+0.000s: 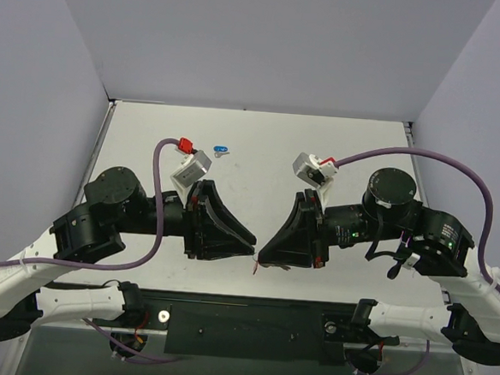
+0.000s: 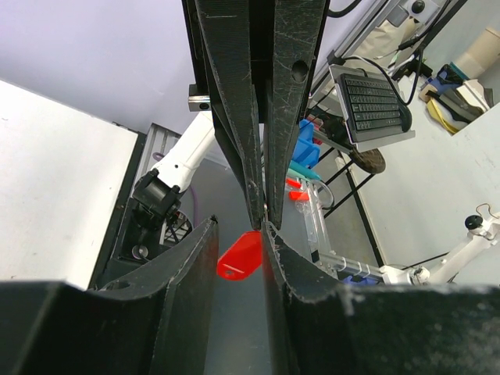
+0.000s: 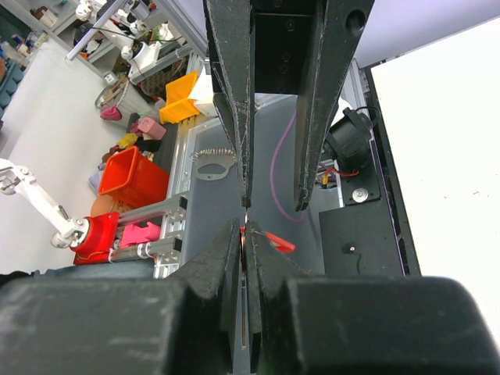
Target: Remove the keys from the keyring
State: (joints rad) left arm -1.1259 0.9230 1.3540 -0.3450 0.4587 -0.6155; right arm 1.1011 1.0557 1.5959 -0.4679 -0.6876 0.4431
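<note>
The left arm [image 1: 111, 204] and right arm [image 1: 394, 215] are meeting tip to tip above the near edge of the worktop [image 1: 261, 145]. The right gripper [image 2: 260, 212] is keeping its jaws pressed together on the keyring [image 3: 269, 238], right where its red tag [image 2: 241, 256] begins, so the tag is sticking out sideways in mid-air. The left gripper [image 3: 273, 205] is holding its jaws spread, one on either side of the tag, clamping nothing. A tiny glint is showing at the right tips, but I cannot tell whether it is ring or key.

Judging from this, the step in hand is getting a second grip. The left jaws should be closing on the key alone, not the tag, then working it round the ring's coil while the right hold is staying firm. A loose pinch is risking a drop off the near edge.

The worktop is lying pale and plain inside grey walls [image 1: 269, 43], with a blue-tagged key [image 1: 221, 149] resting well apart, towards the far side. Beyond the edge, the wrist views are showing a cluttered workshop: a keyboard [image 2: 375, 101] and an orange bin [image 3: 133, 176].
</note>
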